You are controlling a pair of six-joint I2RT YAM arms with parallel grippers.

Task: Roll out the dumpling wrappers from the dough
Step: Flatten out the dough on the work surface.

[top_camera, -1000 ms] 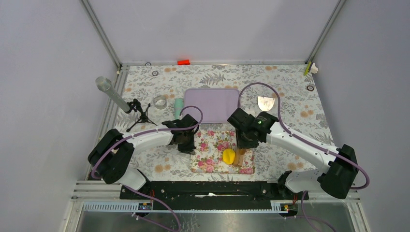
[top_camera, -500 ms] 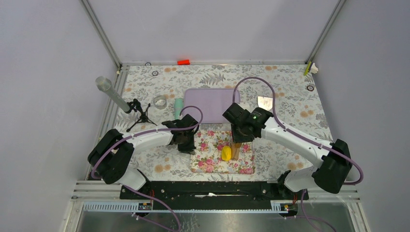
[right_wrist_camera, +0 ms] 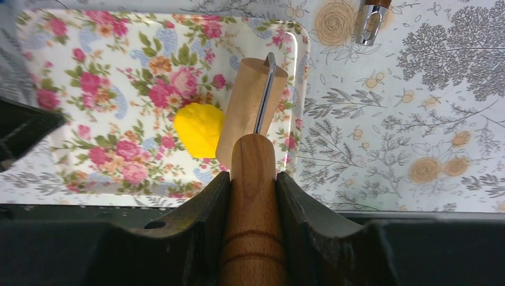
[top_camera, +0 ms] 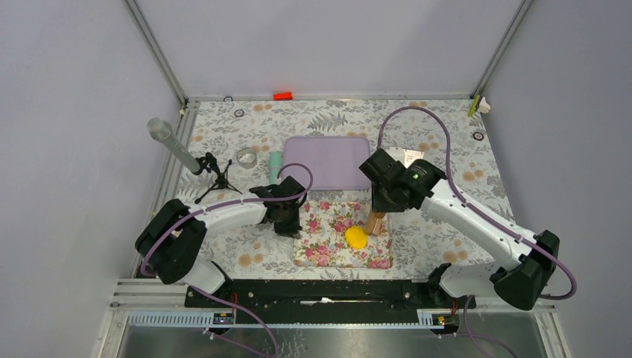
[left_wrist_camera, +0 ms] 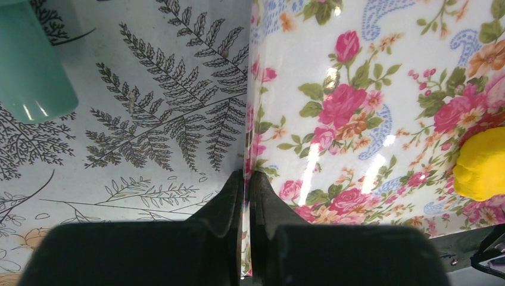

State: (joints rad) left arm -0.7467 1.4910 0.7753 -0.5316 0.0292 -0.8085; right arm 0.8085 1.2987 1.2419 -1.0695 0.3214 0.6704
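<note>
At the near edge of the fern-printed table point(top_camera: 454, 160), a rose-patterned tray point(top_camera: 319, 251) is laid between the two arms. On its right half the dough point(top_camera: 357, 237) is seen as one rounded yellow lump, resting directly on the tray surface point(right_wrist_camera: 101, 89). In the left wrist view the same lump point(left_wrist_camera: 481, 164) is cut off by the right border of the picture.

The left gripper point(top_camera: 288, 226) is set at the tray's left rim. Its jaws are drawn together, and the rim point(left_wrist_camera: 249, 113) is caught between the fingertips point(left_wrist_camera: 235, 185) — a thin pinch.

The right gripper point(right_wrist_camera: 253, 179) is clamped around the wooden handle of a rolling pin point(right_wrist_camera: 251, 110). The roller is tilted over the tray's right side, just beside the dough point(right_wrist_camera: 199, 129). Whether it touches cannot be told.

Farther back, a lilac board point(top_camera: 328, 160) is placed beyond the tray, with a teal cylinder point(top_camera: 276, 162) and a clear ring point(top_camera: 247, 156) to its left. A shiny metal tool point(top_camera: 408, 156) is partly hidden behind the right arm. At the far edge — against the frame — a small red object point(top_camera: 282, 95) is seen.
</note>
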